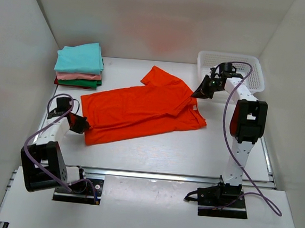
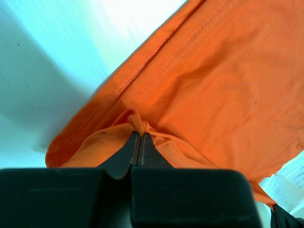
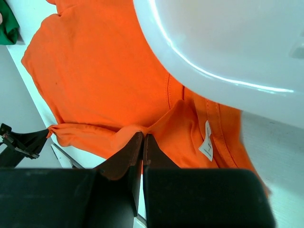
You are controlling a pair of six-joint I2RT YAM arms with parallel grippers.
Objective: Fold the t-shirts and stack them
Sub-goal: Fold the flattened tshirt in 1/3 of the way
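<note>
At far left the folded stack (image 1: 79,67) sits ready. Our left gripper (image 1: 79,122) pinches closed partway along the hem of the orange t-shirt (image 1: 142,110), spread flat in the middle; our right gripper (image 1: 202,90) clamps cloth beside its collar, so we judge both ends are held for one fold

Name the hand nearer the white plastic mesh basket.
Right. The right hand is beside the white plastic mesh basket's front-left corner; the left hand lies far to its left.

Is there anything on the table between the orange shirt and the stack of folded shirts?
Nothing visible. Only bare table lies between the shirt and the stack at the far left. The basket stands at the far right, off that path.
</note>
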